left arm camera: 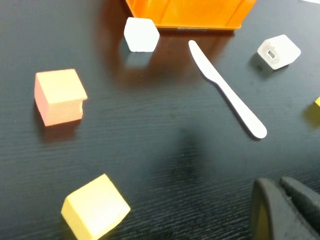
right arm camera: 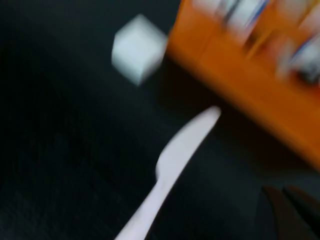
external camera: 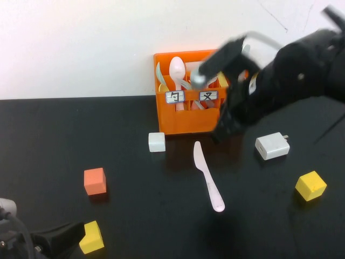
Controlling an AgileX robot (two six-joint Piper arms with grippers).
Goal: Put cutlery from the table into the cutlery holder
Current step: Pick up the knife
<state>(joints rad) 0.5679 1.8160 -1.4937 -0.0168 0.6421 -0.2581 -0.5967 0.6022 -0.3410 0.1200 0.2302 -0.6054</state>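
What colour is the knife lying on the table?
Pale pink, nearly white; the knife shows best in the left wrist view.

The right arm reaches in from the right, its dark bulk blurred, hanging over the right front corner of the cutlery holder (external camera: 187, 110). The right end effector (external camera: 222, 135) points down at the tabletop just in front of that corner, fingers (right arm camera: 287, 212) pressed together and empty. The left arm sits well away from the holder at the near left edge. The left end effector (external camera: 67, 237) hangs there well above the tabletop, its fingers (left arm camera: 280, 210) closed on nothing.
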